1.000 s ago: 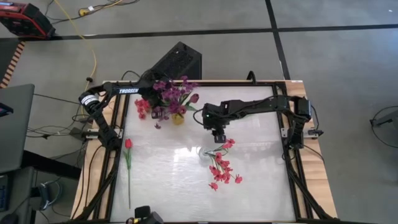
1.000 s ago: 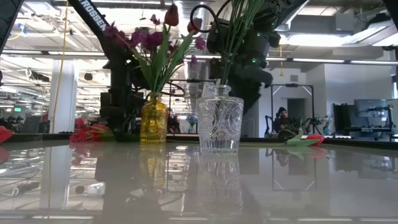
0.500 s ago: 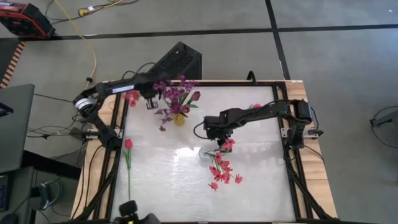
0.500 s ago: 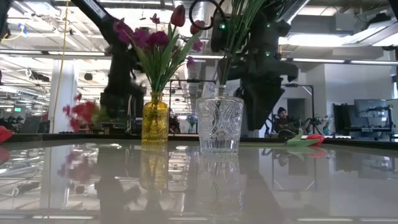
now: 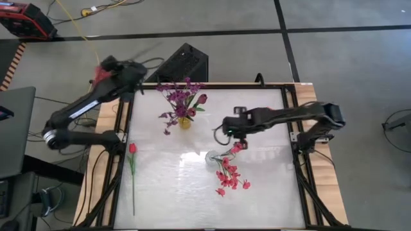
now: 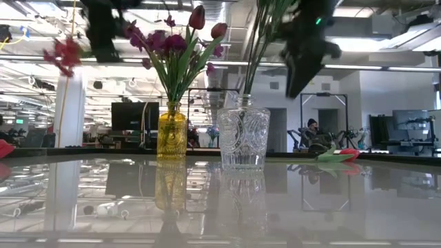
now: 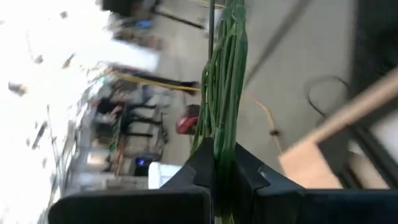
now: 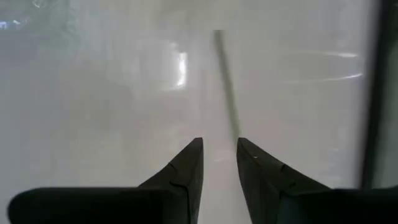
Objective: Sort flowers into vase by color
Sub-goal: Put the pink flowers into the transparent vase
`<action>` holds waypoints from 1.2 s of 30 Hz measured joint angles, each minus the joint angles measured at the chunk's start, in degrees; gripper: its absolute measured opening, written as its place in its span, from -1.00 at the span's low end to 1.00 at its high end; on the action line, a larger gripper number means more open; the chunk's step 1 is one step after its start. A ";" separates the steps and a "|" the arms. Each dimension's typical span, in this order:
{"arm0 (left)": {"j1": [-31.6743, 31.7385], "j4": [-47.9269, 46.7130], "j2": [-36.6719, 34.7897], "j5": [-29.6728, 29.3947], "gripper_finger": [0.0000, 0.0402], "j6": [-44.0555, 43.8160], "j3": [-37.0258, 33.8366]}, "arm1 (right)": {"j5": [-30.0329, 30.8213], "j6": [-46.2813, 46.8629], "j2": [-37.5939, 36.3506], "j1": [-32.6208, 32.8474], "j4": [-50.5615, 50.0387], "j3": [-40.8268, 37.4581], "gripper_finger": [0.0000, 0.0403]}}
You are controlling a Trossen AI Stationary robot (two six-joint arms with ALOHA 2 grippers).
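Note:
My left gripper [image 5: 106,66] is raised over the table's far left corner, shut on a red-pink blossom sprig [image 6: 63,54]. A yellow vase [image 6: 171,131] holds purple sprigs [image 5: 182,97] and tulip buds [image 6: 198,17]. Beside it stands a clear glass vase [image 6: 242,138]. Its red-pink sprigs [image 5: 228,174] lean out over the rim toward the near edge. My right gripper [image 8: 219,155] hangs open above that vase, with a blurred green stalk [image 8: 226,87] beyond its fingertips. A single red tulip [image 5: 132,149] lies flat near the left edge. My left gripper pinches a bundle of thin green stalks [image 7: 222,130] between its two fingers. The stalks run on ahead past the fingertips. The sprig is lifted clear of the table, its blossoms [image 5: 96,74] out beyond the gripper.
A black box [image 5: 183,63] sits just beyond the far edge. A dark frame [image 5: 302,160] runs around the glossy table top. Behind the table the low view looks into a room where a person [image 6: 313,134] sits. A red-green flower [image 6: 337,155] lies far right.
My left gripper has taken the red-pink sprig off the table beside the yellow vase. It has swung it up and out past the far left corner, turning as it rose. My right gripper has risen from the clear vase's stems and drawn slightly toward the right edge.

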 joint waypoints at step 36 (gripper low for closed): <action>-26.97 61.75 1.68 85.87 -0.98 -72.62 2.89 | 14.70 -81.47 -27.32 -1.69 49.58 0.02 -0.49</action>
